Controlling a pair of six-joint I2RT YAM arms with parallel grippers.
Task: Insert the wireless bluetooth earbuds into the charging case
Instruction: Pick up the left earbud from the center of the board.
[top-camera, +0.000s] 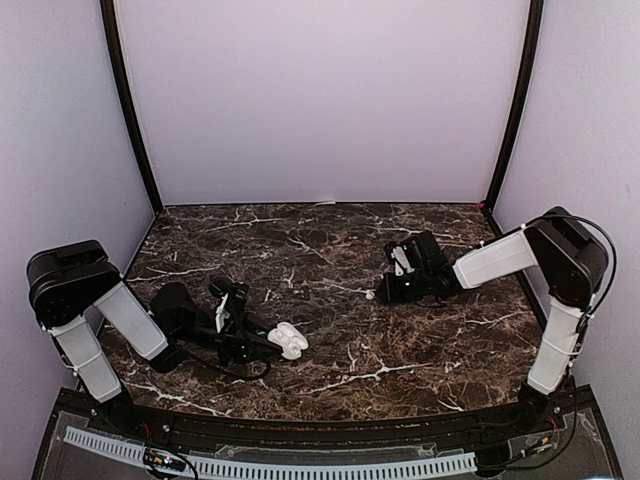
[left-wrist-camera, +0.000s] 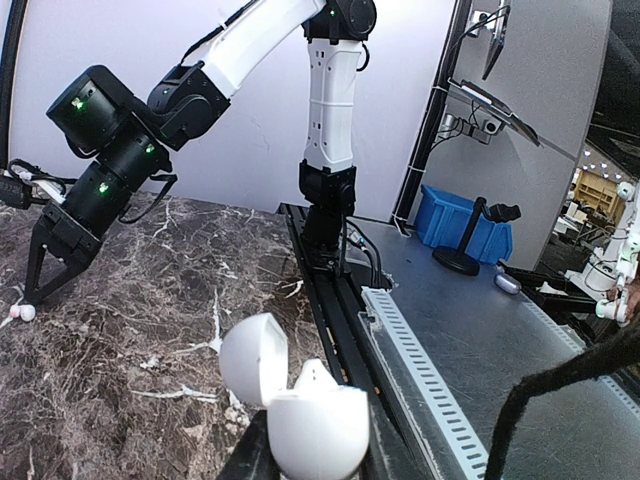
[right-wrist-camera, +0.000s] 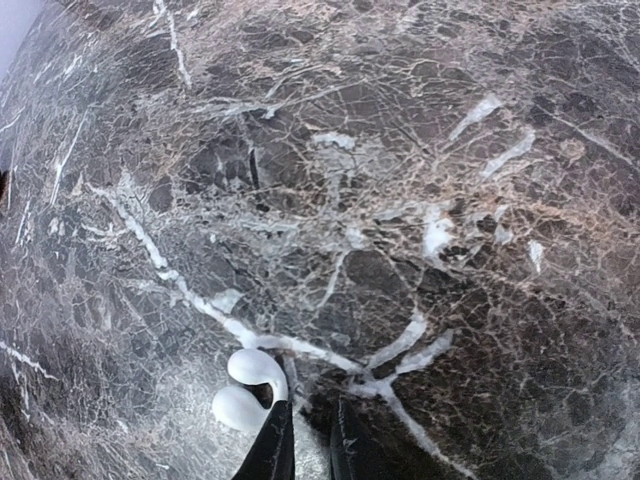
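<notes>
My left gripper (top-camera: 272, 343) is shut on the base of a white oval charging case (top-camera: 292, 340), held low over the marble table. In the left wrist view (left-wrist-camera: 315, 455) the case (left-wrist-camera: 320, 435) stands open with its lid (left-wrist-camera: 250, 360) swung left, and one white earbud (left-wrist-camera: 316, 378) sits in it. My right gripper (top-camera: 380, 292) is down at the table, its jaws almost together with nothing between them. A white clip-shaped earbud (right-wrist-camera: 243, 390) lies on the marble against the left fingertip (right-wrist-camera: 272, 448). It also shows in the top view (top-camera: 371, 295) and the left wrist view (left-wrist-camera: 22, 313).
The dark marble table (top-camera: 330, 240) is walled by pale panels at the back and sides. A black rail and a white slotted cable duct (top-camera: 300, 465) run along the near edge. A blue bin (left-wrist-camera: 462, 222) stands off the table.
</notes>
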